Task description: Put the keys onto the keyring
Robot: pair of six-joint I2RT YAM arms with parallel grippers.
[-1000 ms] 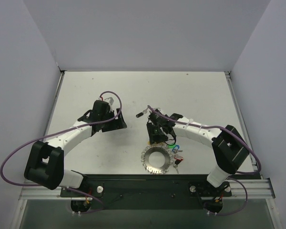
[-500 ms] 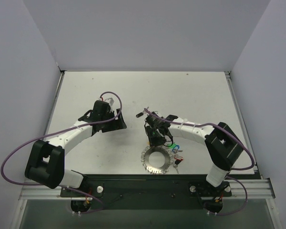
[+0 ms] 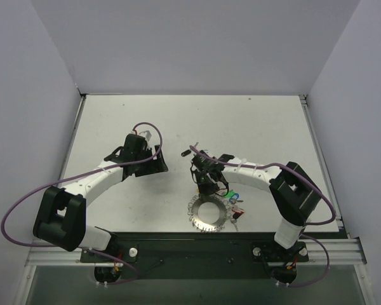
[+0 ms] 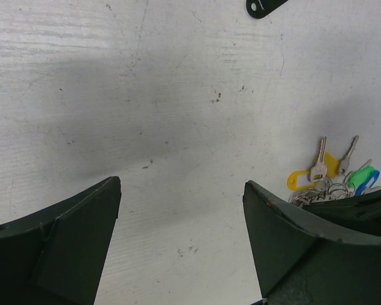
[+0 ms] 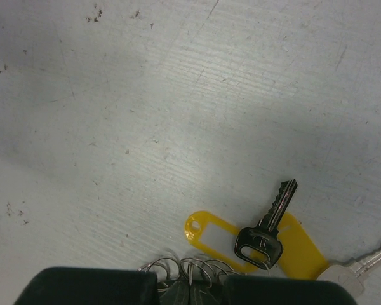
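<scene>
Grasp step: right gripper (image 5: 190, 287) clenched on the wire loops (image 5: 178, 267) of the keys (image 3: 235, 202) bunched at the back edge of the keyring (image 3: 192, 215), left gripper (image 4: 182, 184) released over the table (image 4: 146, 95), well apart; next likely lift bunch and thread it on, left steadying ring

We are looking into a robotics lab, at a bench set up as a small boxed-in test cell. Plain pale walls (image 3: 197, 44) enclose a white table (image 3: 254, 127) at the back and on both sides. Along the near edge we see an aluminium rail (image 3: 333, 244) and a black mounting plate (image 3: 190, 244), where the left arm (image 3: 95, 181) and the right arm (image 3: 260, 175) have their bases. Purple cables (image 3: 13, 216) loop loosely along both arms. In the wrist views we find the tabletop scuffed, scratched and speckled with dark marks, like a hard-used work surface.
</scene>
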